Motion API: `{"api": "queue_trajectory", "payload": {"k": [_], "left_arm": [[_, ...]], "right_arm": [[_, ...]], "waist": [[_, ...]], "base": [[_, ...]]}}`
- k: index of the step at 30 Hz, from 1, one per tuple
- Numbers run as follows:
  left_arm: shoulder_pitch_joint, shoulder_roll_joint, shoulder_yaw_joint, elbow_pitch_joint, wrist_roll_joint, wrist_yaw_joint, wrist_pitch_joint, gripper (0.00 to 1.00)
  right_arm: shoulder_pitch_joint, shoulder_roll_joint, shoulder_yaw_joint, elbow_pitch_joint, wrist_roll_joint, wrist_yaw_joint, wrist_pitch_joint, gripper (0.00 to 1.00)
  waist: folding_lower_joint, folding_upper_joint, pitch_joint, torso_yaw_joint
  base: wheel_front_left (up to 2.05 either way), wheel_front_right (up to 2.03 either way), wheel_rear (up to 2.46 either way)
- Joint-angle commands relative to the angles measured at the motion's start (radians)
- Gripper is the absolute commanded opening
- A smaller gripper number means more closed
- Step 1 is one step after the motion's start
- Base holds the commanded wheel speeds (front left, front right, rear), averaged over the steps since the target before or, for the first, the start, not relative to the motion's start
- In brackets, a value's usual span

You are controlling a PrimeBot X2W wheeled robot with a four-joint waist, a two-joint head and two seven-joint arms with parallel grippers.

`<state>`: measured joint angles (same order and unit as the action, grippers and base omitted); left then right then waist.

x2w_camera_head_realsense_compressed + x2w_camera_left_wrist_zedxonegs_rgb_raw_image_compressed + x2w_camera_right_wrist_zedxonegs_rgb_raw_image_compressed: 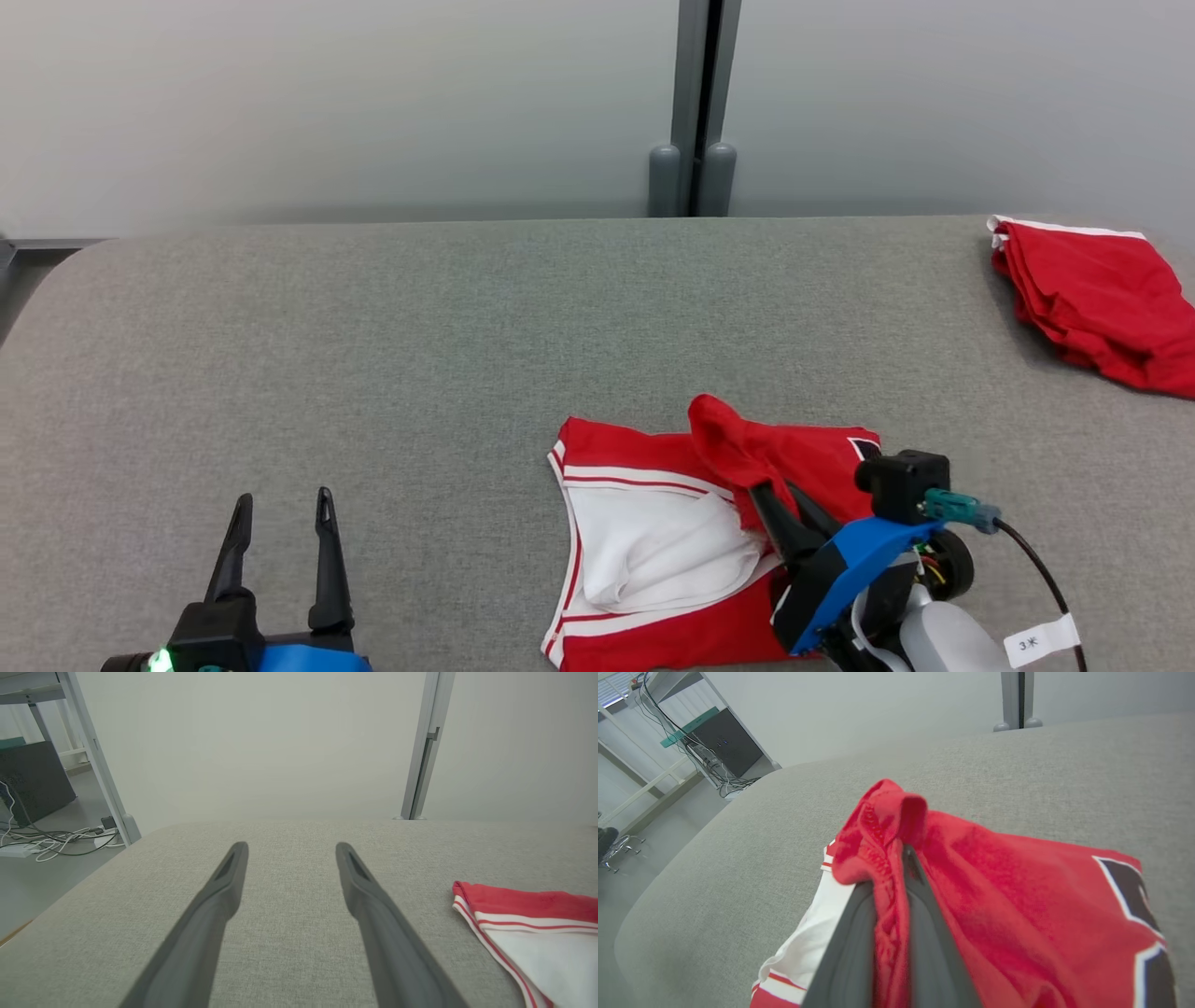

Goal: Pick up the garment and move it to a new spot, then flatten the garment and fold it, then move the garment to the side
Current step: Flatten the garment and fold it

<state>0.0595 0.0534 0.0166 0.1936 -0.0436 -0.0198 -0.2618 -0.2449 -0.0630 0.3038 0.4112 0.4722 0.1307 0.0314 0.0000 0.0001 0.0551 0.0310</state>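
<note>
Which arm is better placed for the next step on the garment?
Right, probably. The right fingers are shut on a raised red fold of the garment, ready to pull it over. The left fingers stand open over bare table, apart from the cloth.

Left end effector (285, 497) at the lower left of the head view, its two long dark fingers (324, 551) pointing up the frame and spread wide, nothing between them; a green light (161, 661) glows on its black base beside the blue left wrist (308, 658). Right end effector (773, 495) at the lower right, angled toward the upper left, its jaws pressed nearly together, pinching a raised fold of the red garment (728, 439). The blue right wrist (859, 551) and pale forearm (943, 639) run down to the bottom edge
</note>
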Motion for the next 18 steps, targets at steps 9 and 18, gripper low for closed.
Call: {"api": "queue_trajectory", "payload": {"k": [9, 18], "left_arm": [[-0.023, -0.002, -0.019, 0.011, -0.001, 0.001, -0.004, 1.0], [-0.041, -0.003, -0.025, 0.024, -0.005, -0.005, -0.004, 1.0]], "right_arm": [[-0.074, 0.011, 0.12, 0.054, 0.091, 0.0, -0.058, 0.0], [-0.14, 0.011, 0.239, 0.16, 0.157, 0.0, -0.116, 1.0]], "waist": [[0.0, -0.0001, 0.011, 0.048], [0.0, -0.0001, 0.017, 0.073]], "base": [[0.0, 0.0, 0.0], [0.0, 0.0, 0.0]]}}
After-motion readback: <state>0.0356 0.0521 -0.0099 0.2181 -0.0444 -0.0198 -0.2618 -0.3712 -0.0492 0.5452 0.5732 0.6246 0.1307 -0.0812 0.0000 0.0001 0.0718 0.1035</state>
